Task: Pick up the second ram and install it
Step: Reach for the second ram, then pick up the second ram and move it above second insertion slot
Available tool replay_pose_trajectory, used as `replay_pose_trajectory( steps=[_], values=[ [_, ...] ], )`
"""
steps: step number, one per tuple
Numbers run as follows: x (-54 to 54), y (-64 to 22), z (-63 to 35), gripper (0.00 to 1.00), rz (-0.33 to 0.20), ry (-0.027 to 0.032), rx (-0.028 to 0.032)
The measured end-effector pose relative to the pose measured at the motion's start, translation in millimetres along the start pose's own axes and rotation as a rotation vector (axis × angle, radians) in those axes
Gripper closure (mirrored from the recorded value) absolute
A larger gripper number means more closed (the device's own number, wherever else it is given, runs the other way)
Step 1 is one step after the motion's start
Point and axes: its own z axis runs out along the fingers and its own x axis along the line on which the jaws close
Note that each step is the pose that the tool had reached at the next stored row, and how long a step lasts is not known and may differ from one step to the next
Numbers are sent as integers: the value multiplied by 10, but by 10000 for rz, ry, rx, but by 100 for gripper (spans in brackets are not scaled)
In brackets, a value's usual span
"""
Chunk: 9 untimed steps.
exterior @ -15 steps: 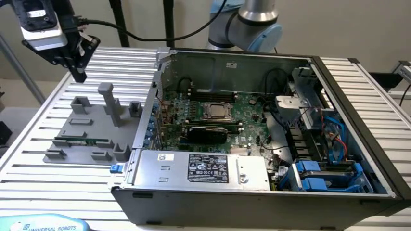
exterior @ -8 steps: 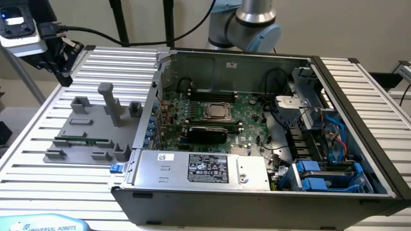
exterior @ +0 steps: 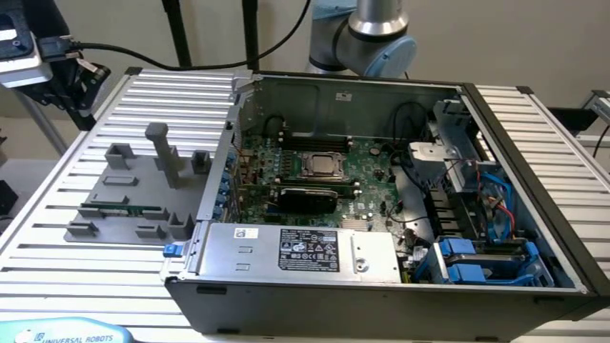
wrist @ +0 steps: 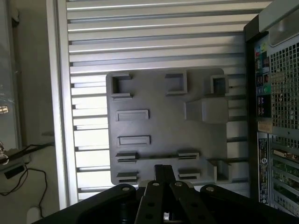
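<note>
The second ram [exterior: 119,209] is a thin green stick standing on edge between two slotted holders of the grey fixture tray [exterior: 114,179], at the exterior view's left. My gripper [exterior: 67,82] hangs high above the table, behind and to the left of that tray. In the wrist view I look straight down on the tray [wrist: 163,130]. My gripper [wrist: 164,170] is shut with nothing between its dark fingers [wrist: 161,176]. A thin strip [wrist: 159,157] runs between two slotted holders just past the fingertips. The open computer case [exterior: 381,271] lies beside the tray, with its motherboard [exterior: 315,171] exposed.
A tall grey post [exterior: 160,150] and several brackets rise from the tray. The case's back wall [wrist: 275,116] borders the tray. The ribbed metal table [exterior: 57,257] surrounds both. A power supply [exterior: 305,250] and blue drive cages [exterior: 476,261] fill the case's near side.
</note>
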Motion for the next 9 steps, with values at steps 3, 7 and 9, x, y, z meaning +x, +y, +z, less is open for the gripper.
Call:
replay_pose_trajectory(
  steps=[3, 7, 9],
  values=[
    [0, 0, 0, 89, 0, 1, 1],
    [0, 0, 0, 89, 0, 0, 0],
    [0, 0, 0, 89, 1, 0, 1]
  ],
)
